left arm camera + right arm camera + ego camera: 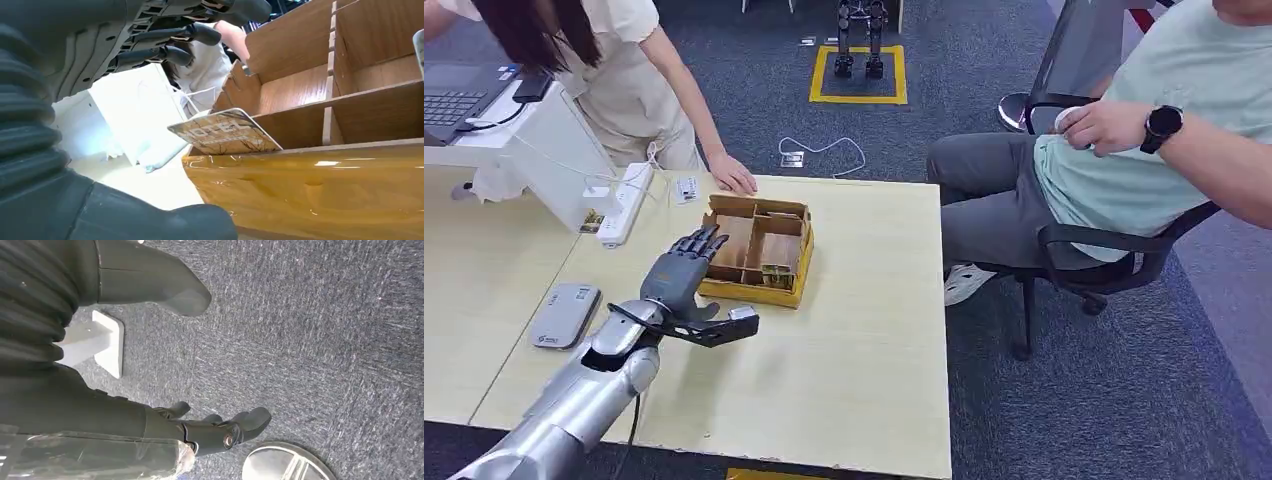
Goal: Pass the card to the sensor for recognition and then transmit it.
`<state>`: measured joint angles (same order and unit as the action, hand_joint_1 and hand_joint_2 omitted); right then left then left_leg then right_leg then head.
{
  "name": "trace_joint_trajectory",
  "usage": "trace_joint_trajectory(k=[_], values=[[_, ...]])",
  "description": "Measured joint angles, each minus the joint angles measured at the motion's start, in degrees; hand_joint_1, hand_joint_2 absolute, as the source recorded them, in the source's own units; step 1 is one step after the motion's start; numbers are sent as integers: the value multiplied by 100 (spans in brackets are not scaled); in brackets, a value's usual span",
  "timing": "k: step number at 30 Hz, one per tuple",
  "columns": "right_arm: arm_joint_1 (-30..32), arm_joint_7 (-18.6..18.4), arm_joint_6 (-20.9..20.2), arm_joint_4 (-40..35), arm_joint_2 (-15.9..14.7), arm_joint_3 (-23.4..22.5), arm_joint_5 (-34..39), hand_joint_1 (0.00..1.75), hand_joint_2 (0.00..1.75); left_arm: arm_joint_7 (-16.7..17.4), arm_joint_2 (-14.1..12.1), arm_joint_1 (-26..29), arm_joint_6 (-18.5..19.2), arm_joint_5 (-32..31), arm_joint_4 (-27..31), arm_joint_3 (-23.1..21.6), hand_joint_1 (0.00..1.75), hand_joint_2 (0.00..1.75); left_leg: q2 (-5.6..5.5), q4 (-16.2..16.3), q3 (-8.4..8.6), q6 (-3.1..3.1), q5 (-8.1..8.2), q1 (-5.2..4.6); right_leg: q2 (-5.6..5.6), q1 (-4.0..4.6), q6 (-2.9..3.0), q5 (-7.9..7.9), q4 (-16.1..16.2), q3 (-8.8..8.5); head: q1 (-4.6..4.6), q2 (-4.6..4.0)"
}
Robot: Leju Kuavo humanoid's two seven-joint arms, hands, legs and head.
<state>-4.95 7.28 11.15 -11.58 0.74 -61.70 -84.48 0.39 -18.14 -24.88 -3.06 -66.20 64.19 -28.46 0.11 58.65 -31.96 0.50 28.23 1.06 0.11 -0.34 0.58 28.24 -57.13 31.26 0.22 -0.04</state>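
The card, a marbled one with hotel lettering, sits tilted at the near edge of the wooden box, leaning over the glossy yellow rim in the left wrist view; nothing is touching it there. The box is a divided organiser standing on the counter, and the left hand hovers right at its near-left corner, fingers spread apart and reaching over the compartments, holding nothing as far as I can see. So I'd judge the task is barely begun: the card is not yet picked up, and the scanning and the handover are both left to do.

The grey sensor lies flat on the neighbouring counter, well to the left of the arm, so the card will have to travel that way once gripped. A person's hand rests on the far edge of the counter just behind the box, and another person sits in a chair off to the right.

From above you get the layout but the card itself is too small to pick out; the left wrist camera shows it plainly, along with the open dark fingers above it. The right hand hangs over the carpet, its fingers loosely curled and holding nothing.
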Motion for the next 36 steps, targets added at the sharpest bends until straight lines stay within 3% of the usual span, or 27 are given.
trace_joint_trajectory(k=[1, 2, 4, 36], values=[[0, 0, 0, 0, 0, 0, 0, 0, 175, -13, 0, 1, 0, -2, -2, 7, 112, 175, 0, 0, 0, 0, 0, 0, 0, 0, 0, 0, 0, 0, 0, 0], [0, 0, 0, 0, 0, 0, -2, 0, 175, -42, 0, 0, 2, -7, -4, 15, 159, 175, 0, 0, 0, 0, 0, 0, 0, 0, 0, 0, 0, 0, 0, 0], [0, 0, 0, 0, 0, 0, -2, 0, 175, -79, -2, 0, 4, -9, -4, 31, 175, 175, 0, 0, 0, 0, 0, 0, 0, 0, 0, 0, 0, 0, 0, 0], [0, 0, -2, 0, 0, 0, -4, 0, 175, -225, -77, 5, 9, 61, -2, 96, 175, 175, 0, 0, 1, -2, -2, 0, 1, 0, 0, 0, 0, -1, 2, 0]])
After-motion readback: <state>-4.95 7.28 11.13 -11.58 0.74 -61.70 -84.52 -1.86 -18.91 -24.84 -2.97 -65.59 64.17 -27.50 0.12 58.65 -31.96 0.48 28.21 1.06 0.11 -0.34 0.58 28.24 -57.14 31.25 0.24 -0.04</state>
